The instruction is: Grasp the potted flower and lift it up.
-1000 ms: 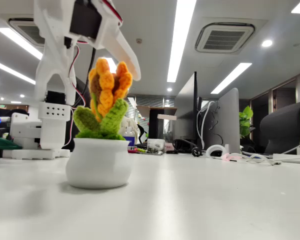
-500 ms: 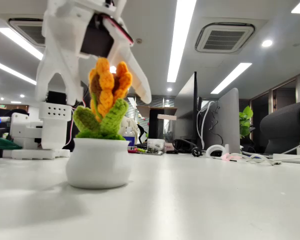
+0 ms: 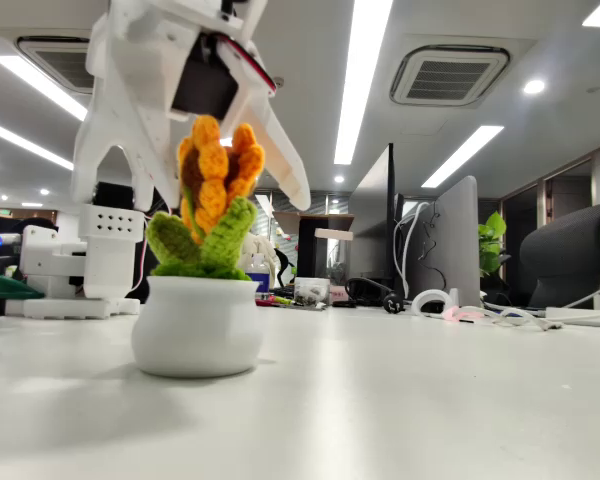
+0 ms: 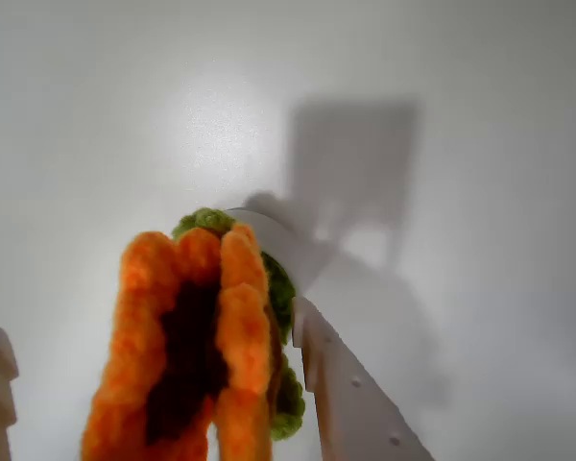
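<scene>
The potted flower (image 3: 200,290) stands upright on the white counter (image 3: 400,400) at the left of the frame in the fixed view, its squat white pot resting flat and its orange-yellow bloom reaching up between fuzzy green leaves. The white gripper (image 3: 190,195) hangs over it from the upper left of the frame with its jaws spread wide apart, one finger falling on the left side of the bloom and the other slanting down on its right.

Compared with a second ago, the gripper has come lower and tilted further, so that its right finger tip now reaches down beside the middle of the bloom where it earlier ended near the top. The pot itself has not shifted on the counter.

In the wrist view the orange bloom (image 4: 187,346) fills the lower left of the frame, with a white finger (image 4: 350,394) just beside it at lower right and the tip of the other at the lower left edge. The flower now appears to sit between the spread jaws, though nothing is clamped yet. The descent seems nearly far enough; closing on the plant and raising it are not yet done.
</scene>
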Tool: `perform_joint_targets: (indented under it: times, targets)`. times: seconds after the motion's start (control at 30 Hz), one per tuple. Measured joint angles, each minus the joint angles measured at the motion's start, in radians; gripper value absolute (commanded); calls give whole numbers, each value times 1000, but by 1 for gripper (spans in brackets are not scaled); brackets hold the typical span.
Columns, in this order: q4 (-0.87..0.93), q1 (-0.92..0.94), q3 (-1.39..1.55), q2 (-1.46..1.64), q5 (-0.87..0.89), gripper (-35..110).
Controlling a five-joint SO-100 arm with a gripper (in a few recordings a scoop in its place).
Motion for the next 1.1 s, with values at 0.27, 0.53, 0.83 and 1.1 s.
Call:
perform_joint_targets:
  times: [0.27,0.53,0.83,1.1]
  targets:
    - [0,0,0,0,0,36]
    - [0,0,0,0,0,36]
    - [0,-17,0,0,0,36]
    - [15,-15,0,0,0,21]
